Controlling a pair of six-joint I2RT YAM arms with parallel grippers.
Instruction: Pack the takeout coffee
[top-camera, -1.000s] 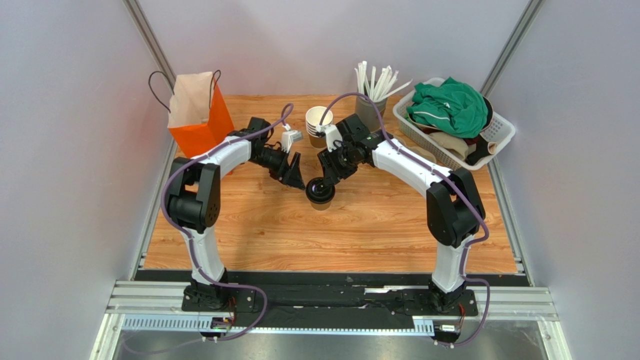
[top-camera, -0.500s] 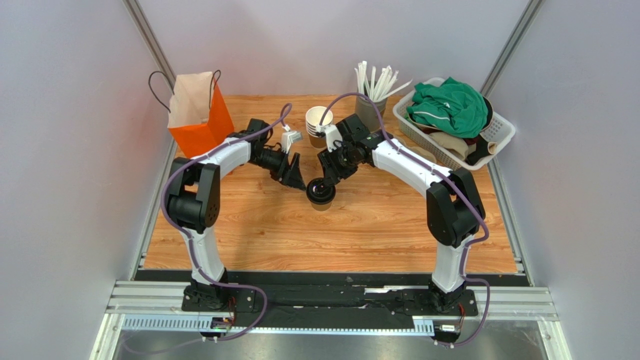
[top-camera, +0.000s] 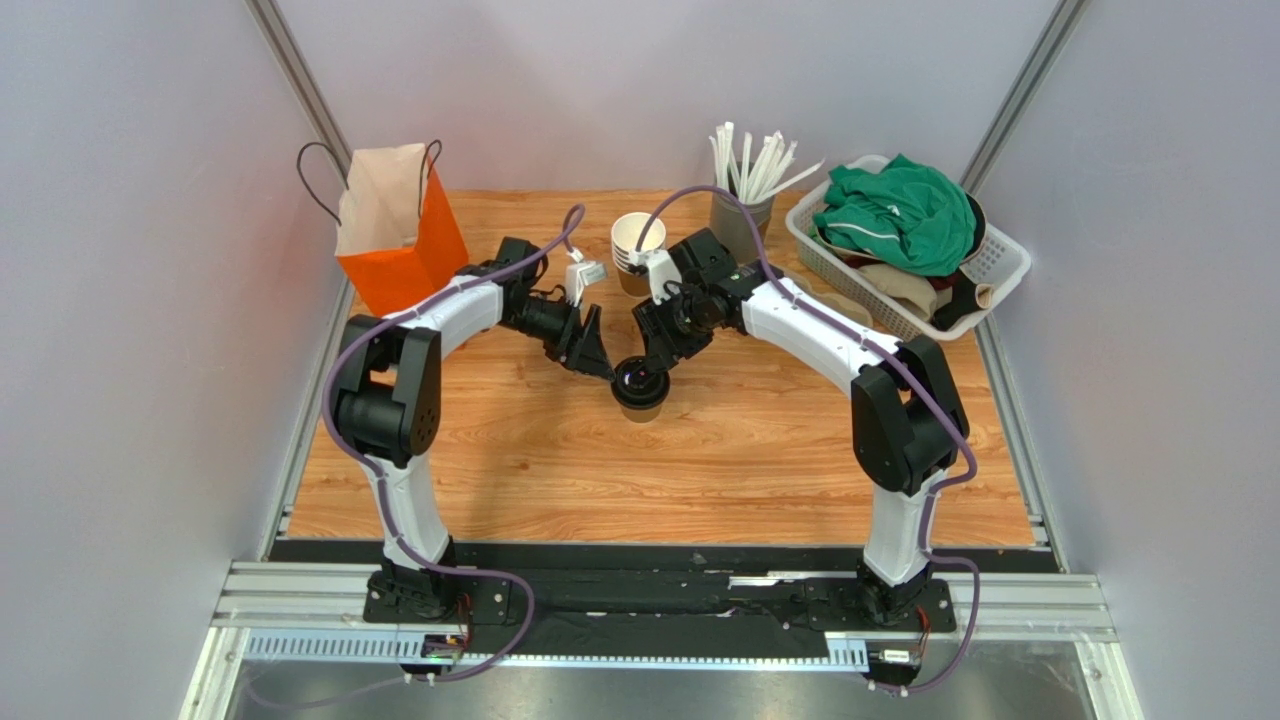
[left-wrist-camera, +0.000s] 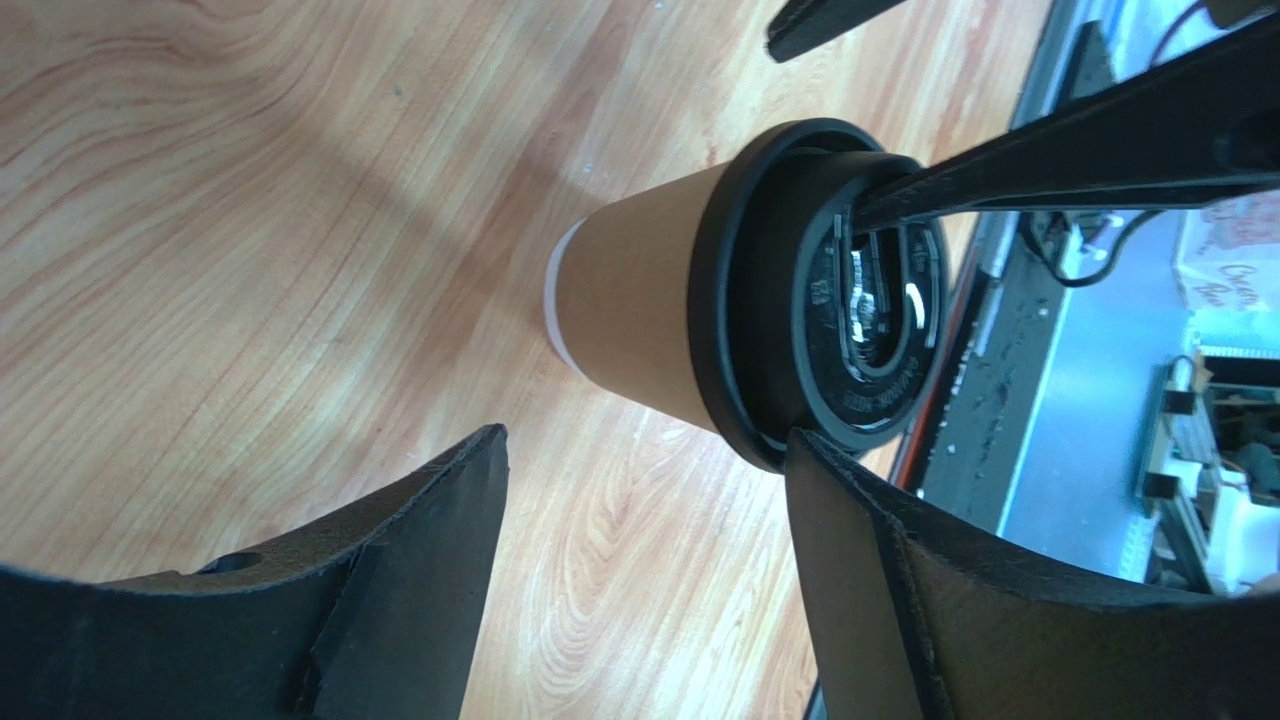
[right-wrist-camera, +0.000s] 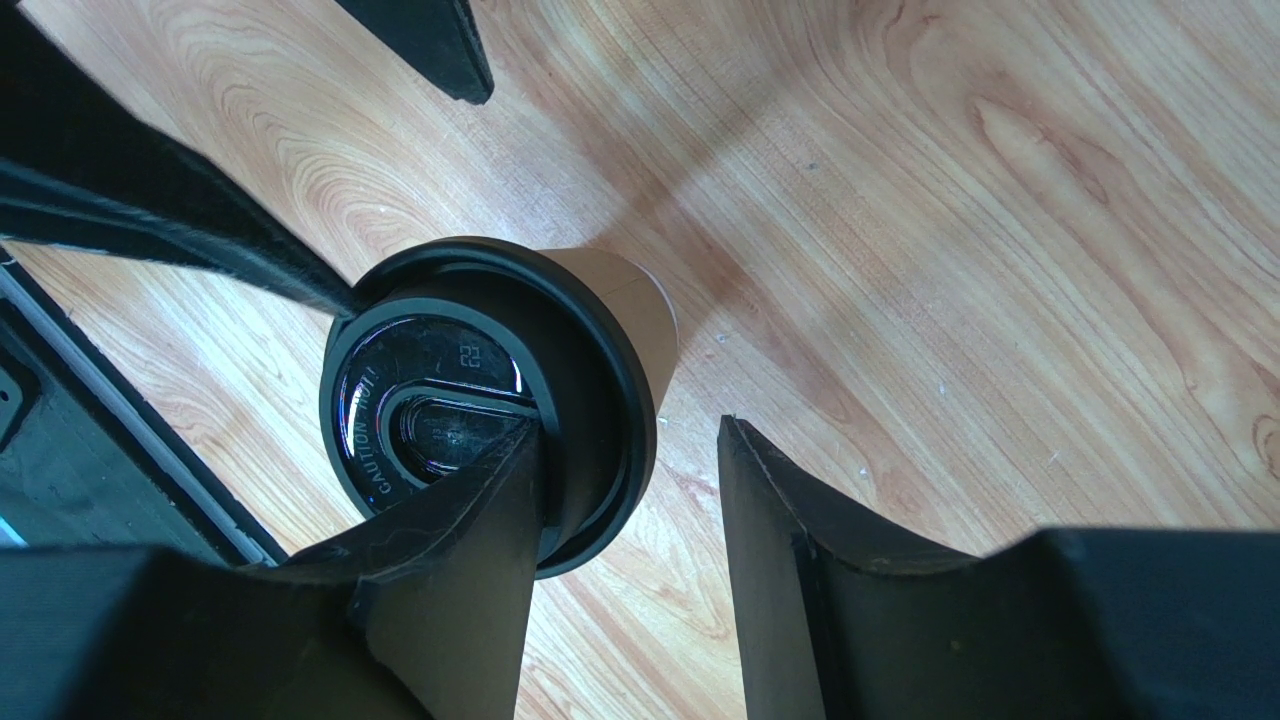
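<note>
left gripper (left-wrist-camera: 643, 458) wide open, empty, just short of the takeout coffee (left-wrist-camera: 639, 293) upright on the desk (left-wrist-camera: 226, 225); right gripper (right-wrist-camera: 628, 435) half-open, one jaw on its lid (right-wrist-camera: 421, 387) (not clamped). We'd straddle the paper wall squarely, close gently.

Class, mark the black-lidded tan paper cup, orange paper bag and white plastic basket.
Tan paper cup (left-wrist-camera: 639, 323): left wrist view, side wall.
Orange paper bag (top-camera: 397, 267): top view, front face.
White plastic basket (top-camera: 999, 269): top view, lattice wall.
</note>
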